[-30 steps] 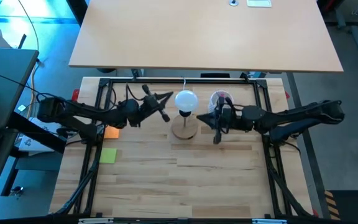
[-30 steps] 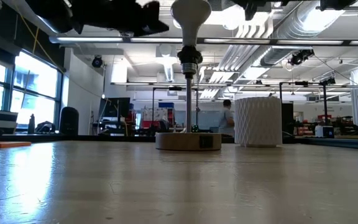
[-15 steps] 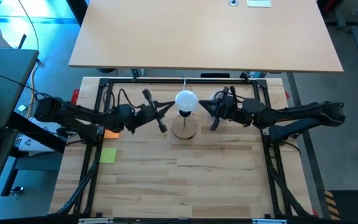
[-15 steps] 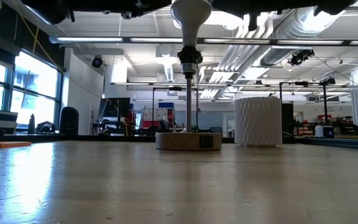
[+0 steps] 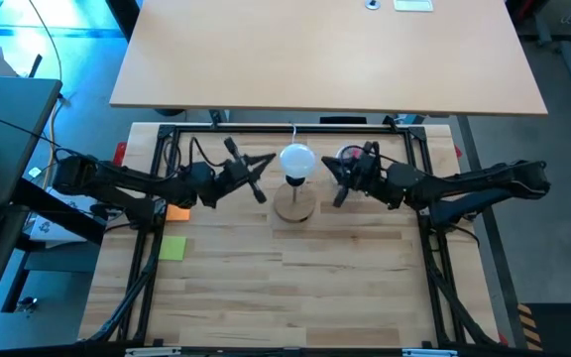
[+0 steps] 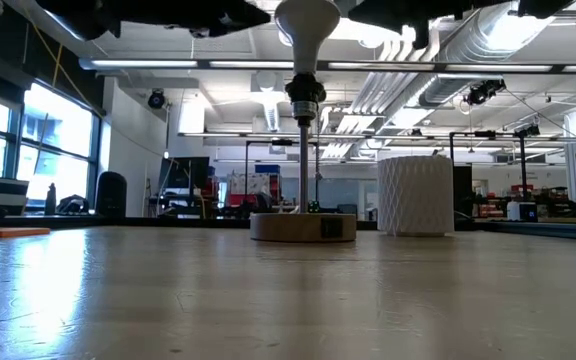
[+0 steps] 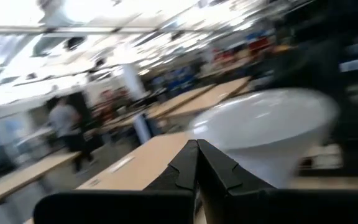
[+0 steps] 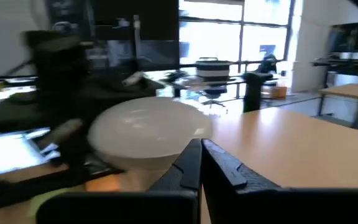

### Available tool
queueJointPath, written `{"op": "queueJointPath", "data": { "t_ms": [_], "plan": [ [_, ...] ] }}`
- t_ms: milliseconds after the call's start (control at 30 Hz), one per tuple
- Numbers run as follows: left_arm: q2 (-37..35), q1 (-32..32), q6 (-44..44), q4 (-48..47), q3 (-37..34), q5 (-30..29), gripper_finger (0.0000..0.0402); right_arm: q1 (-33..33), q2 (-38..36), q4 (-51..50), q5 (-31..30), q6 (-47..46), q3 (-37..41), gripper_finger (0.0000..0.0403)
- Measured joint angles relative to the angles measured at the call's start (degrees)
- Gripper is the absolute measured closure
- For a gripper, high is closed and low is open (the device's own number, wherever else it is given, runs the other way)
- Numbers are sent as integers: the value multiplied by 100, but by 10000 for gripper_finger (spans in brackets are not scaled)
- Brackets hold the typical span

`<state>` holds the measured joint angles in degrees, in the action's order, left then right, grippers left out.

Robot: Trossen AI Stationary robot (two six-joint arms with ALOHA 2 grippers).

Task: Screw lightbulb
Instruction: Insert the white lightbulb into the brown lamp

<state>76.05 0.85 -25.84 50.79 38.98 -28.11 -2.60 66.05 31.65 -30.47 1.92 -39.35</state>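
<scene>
Lightbulb (image 5: 296, 162) stood upright between our closed, empty tools: left tool (image 5: 262, 171) at nine o'clock, right tool (image 5: 329, 172) at three.

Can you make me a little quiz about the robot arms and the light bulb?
1. True or false: the lightbulb lies flat on the table.
2. What stands right behind the right gripper? A) white ribbed cup B) blue box C) green bottle
3. Fill in: the left gripper and the right gripper both have their jaws ____.

Key: 1 false, it sits upright in the socket on the wooden disc. 2 A. 3 shut.
</scene>
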Motion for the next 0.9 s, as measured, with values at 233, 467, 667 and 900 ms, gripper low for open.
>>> {"op": "queueJointPath", "data": {
  "t_ms": [233,467,667,900],
  "plan": [
    [82,-54,168,222,-2,485,401,520,185,137,1491,-522,0,402],
    [109,456,471,-165,0,306,402,107,196,159,2634,-273,0,402],
    [40,297,370,-130,0,86,401,-67,150,159,738,-40,0,402],
    [36,-205,221,113,-2,445,401,375,149,203,975,-389,0,402]
  ]
}}
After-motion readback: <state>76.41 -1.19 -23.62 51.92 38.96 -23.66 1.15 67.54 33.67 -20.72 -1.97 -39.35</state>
